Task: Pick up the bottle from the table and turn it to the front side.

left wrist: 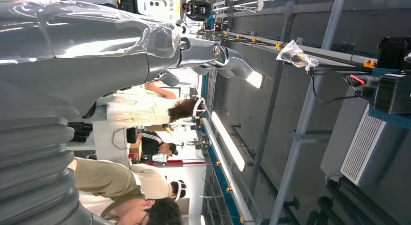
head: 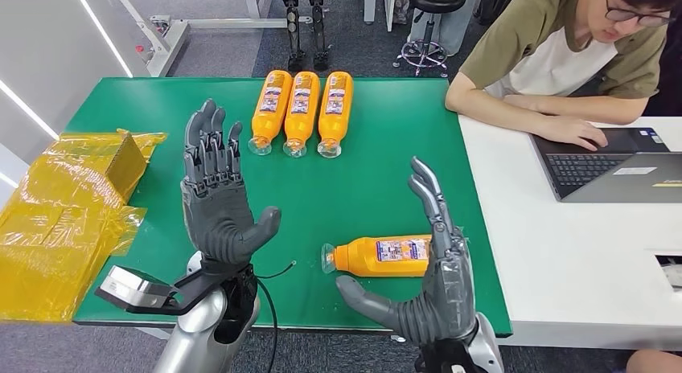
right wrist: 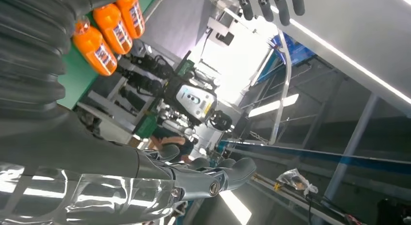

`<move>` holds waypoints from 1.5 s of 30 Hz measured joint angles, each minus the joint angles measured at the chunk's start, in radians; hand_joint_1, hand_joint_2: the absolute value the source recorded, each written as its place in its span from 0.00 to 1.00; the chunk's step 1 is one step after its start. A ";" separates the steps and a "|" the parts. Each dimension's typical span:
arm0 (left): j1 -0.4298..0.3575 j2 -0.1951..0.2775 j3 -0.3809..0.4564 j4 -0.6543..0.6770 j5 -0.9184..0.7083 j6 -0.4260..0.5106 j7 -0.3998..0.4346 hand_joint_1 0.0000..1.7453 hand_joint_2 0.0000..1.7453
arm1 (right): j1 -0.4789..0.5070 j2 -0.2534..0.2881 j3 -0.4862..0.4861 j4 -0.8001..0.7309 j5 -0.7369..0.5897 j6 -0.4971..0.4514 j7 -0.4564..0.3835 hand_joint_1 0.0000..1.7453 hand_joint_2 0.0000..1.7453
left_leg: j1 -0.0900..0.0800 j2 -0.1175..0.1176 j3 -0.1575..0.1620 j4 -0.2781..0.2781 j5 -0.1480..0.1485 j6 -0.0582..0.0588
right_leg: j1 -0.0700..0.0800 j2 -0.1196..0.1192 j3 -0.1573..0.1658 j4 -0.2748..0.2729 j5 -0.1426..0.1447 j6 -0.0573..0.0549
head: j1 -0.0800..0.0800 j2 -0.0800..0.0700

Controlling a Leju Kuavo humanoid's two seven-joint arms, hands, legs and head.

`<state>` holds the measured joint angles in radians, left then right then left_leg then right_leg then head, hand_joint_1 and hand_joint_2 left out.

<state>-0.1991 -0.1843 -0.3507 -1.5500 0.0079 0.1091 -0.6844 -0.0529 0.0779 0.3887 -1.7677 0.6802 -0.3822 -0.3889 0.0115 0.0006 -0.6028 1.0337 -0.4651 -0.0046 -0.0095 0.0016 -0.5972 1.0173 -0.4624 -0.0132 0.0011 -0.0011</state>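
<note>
An orange bottle (head: 381,256) lies on its side on the green table (head: 362,180), cap toward the left, its label facing up. My right hand (head: 430,264) is raised just right of it with fingers spread and thumb out below the bottle, holding nothing. My left hand (head: 215,192) is raised over the table's left half, fingers straight up, empty. Three more orange bottles (head: 300,112) lie side by side at the table's far edge, and they appear again as a bottle row (right wrist: 109,33) in the right wrist view. My left thumb (left wrist: 218,60) and my right thumb (right wrist: 213,179) show in the wrist views.
Crumpled yellow plastic wrap (head: 64,220) covers the table's left end. A person (head: 563,59) sits at the adjoining white table (head: 563,252) on the right, a hand on a laptop (head: 603,164). A stool (head: 430,23) stands beyond the table.
</note>
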 joint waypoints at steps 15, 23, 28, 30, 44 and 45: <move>-0.020 -0.005 0.000 0.036 -0.009 -0.016 -0.011 0.00 1.00 | -0.121 -0.163 -0.074 0.146 0.118 0.153 0.124 0.00 1.00 | 0.000 -0.001 -0.001 0.001 0.000 0.001 | 0.000 -0.001 0.000 0.000 0.001 0.001 | 0.000 0.000; -0.008 0.011 0.000 0.035 0.027 0.030 -0.015 0.00 1.00 | -0.458 -0.409 0.119 0.434 0.095 0.561 0.093 0.00 1.00 | -0.001 0.000 -0.002 0.001 0.003 0.003 | -0.001 -0.001 0.000 0.000 0.004 0.004 | 0.000 0.000; 0.007 0.026 -0.001 0.019 0.042 0.049 -0.015 0.00 1.00 | -0.591 -0.456 0.253 0.583 0.033 0.391 0.123 0.00 1.00 | 0.000 -0.005 -0.003 0.003 0.004 0.004 | 0.000 -0.005 0.000 0.000 0.004 0.004 | 0.000 0.000; 0.003 0.029 -0.006 0.020 0.050 0.052 -0.015 0.00 1.00 | -0.579 -0.465 0.260 0.585 0.030 0.311 0.175 0.00 1.00 | 0.000 -0.005 -0.003 0.003 0.004 0.004 | 0.000 -0.004 -0.001 0.000 0.004 0.004 | -0.001 0.000; -0.015 0.029 -0.021 0.034 0.059 0.063 -0.015 0.00 1.00 | -0.565 -0.514 0.280 0.610 0.033 0.308 0.170 0.00 1.00 | 0.000 -0.005 -0.004 0.003 0.004 0.004 | -0.001 -0.004 -0.002 -0.001 0.004 0.004 | 0.000 0.000; -0.015 0.029 -0.021 0.034 0.059 0.063 -0.015 0.00 1.00 | -0.565 -0.514 0.281 0.612 0.033 0.308 0.170 0.00 1.00 | 0.000 -0.005 -0.004 0.003 0.004 0.004 | -0.001 -0.004 -0.002 -0.001 0.004 0.004 | 0.000 0.000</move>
<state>-0.2137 -0.1549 -0.3718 -1.5159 0.0672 0.1720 -0.6992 -0.6176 -0.4364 0.6693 -1.1560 0.7134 -0.0739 -0.2193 0.0110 -0.0039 -0.6072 1.0366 -0.4616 -0.0005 -0.0101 -0.0020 -0.5988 1.0168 -0.4585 -0.0087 0.0008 -0.0011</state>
